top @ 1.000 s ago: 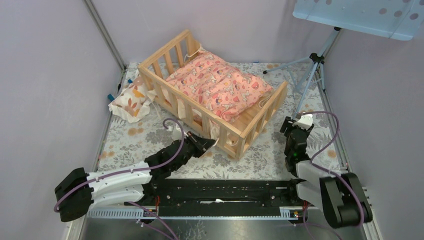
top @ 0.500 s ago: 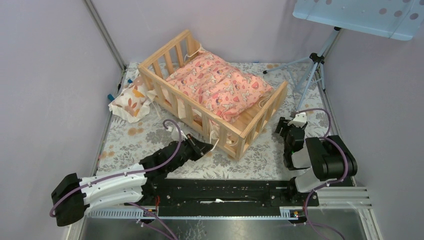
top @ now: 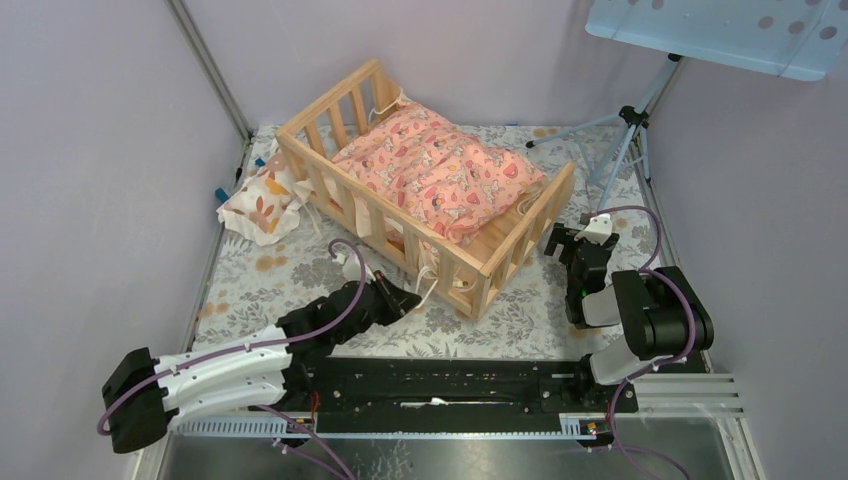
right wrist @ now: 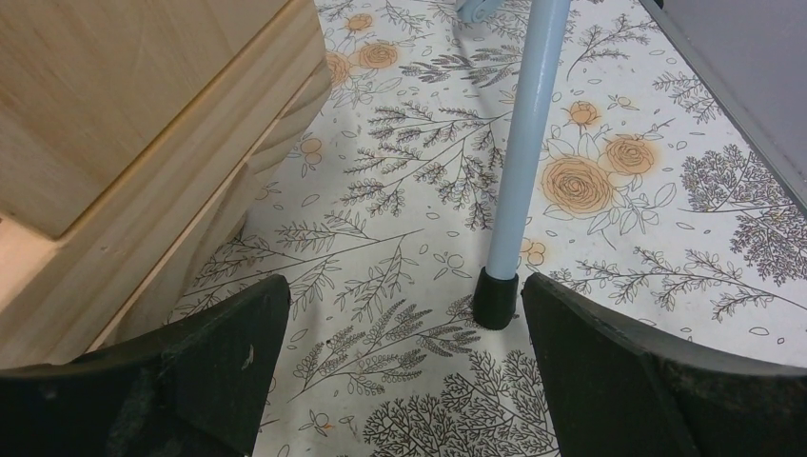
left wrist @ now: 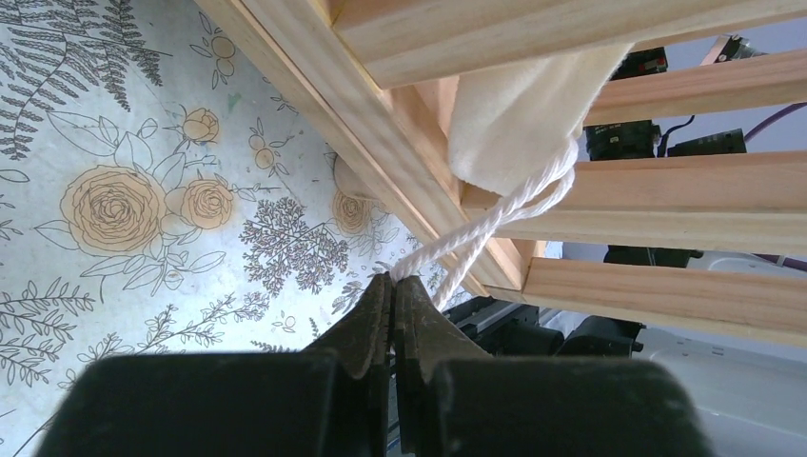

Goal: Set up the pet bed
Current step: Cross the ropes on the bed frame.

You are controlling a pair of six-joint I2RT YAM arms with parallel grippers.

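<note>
Two risks: left end effector [left wrist: 392, 286], clenched on the white tie cord [left wrist: 476, 228], could drag the pet bed [top: 500, 262] across the table [top: 250, 290]; right end effector [right wrist: 400, 314], released and empty, may clip the tripod leg [right wrist: 519, 143].

right gripper [top: 572, 243]: jaws spread wider, shifted closer to the pet bed [top: 530, 222] foot end
right arm: elbow folded up and in toward the bed
left gripper [left wrist: 392, 286]: backed slightly off the bed's near corner, dragging the pinched white cord [left wrist: 485, 224]
</note>
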